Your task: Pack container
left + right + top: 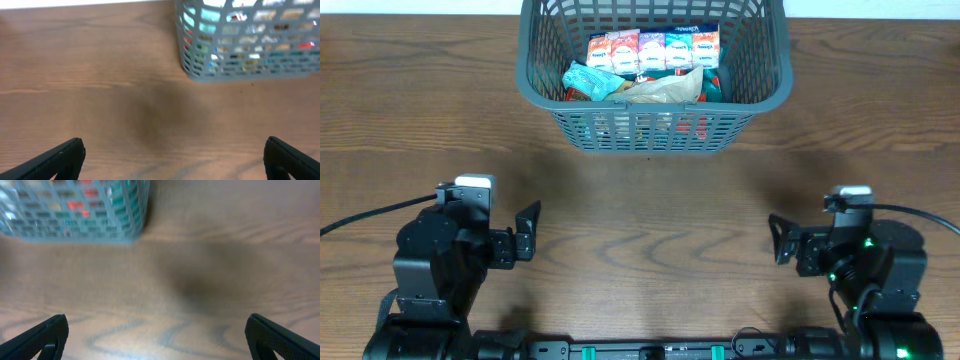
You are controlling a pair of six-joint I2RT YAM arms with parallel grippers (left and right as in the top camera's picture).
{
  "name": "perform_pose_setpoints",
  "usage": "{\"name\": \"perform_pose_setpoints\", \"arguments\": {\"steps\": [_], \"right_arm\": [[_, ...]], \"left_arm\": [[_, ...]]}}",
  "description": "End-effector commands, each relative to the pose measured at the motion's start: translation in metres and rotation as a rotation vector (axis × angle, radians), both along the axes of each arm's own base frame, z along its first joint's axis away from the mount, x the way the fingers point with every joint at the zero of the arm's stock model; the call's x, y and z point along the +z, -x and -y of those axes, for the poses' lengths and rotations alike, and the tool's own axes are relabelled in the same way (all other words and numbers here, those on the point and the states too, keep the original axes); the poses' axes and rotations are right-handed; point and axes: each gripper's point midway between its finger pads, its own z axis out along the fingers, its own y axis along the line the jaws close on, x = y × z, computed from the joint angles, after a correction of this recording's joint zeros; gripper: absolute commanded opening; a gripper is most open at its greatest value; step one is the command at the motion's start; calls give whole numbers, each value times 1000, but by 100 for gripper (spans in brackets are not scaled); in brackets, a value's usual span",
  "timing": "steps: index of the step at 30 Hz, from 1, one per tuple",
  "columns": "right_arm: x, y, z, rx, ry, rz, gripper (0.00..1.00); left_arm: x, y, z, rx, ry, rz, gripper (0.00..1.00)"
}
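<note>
The small colourful packets [653, 48] are lying in a row by the far wall of the big dark grey plastic basket [650, 128]. They are showing tiny printing, but it is looking too small and blurry to read.

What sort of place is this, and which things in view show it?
Probably a robotics lab bench: a wooden table, the left pincer and right pincer both open and empty, and a grey container holding coloured packets.

We enter this as a robotics lab bench: one wood-grain counter [640, 200], left arm [440, 262] and right arm [868, 268] mounted at its near edge, black cables [370, 218] trailing off.
</note>
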Motion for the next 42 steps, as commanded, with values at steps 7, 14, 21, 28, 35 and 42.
{"name": "perform_pose_setpoints", "arguments": {"steps": [7,14,21,28,35,42], "right_arm": [[-21,2,-8,18,-44,-51,99],[-21,2,-8,18,-44,-54,99],[-21,2,-8,18,-44,-54,99],[-10,10,15,-32,110,27,99],[-19,23,8,59,199,181,99],[-37,-2,5,29,160,387,99]], "left_arm": [[-7,-1,-9,51,-17,-29,99],[-7,-1,-9,51,-17,-29,99],[-7,-1,-9,51,-17,-29,99],[-7,-1,-9,51,-17,-29,99],[-7,-1,-9,51,-17,-29,99],[-7,-1,-9,51,-17,-29,99]]}}
